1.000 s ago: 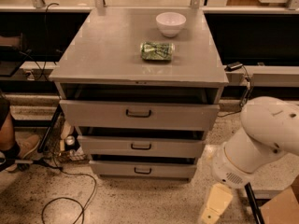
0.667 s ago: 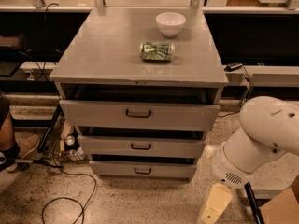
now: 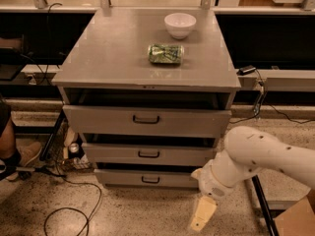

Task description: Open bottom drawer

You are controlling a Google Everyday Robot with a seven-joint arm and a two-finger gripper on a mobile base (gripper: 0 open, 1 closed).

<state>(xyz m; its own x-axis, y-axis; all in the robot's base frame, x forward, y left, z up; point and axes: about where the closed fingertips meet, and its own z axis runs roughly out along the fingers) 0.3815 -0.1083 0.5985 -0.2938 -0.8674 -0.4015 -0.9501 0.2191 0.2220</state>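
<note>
We see the gripper [image 3: 203, 214] low by the floor, just right of the bottom drawer [image 3: 147, 178], lowest front of the grey cabinet [image 3: 113, 53]; whether the gripper is open or closed, we cannot tell.

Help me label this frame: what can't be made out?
Camera view:
Inside the lowest grey metal drawer: hidden under the middle drawer.
White robot arm behind the cream hand, low right of that drawer: cut by the right edge.
Person, left: only leg and shoe show.
</note>
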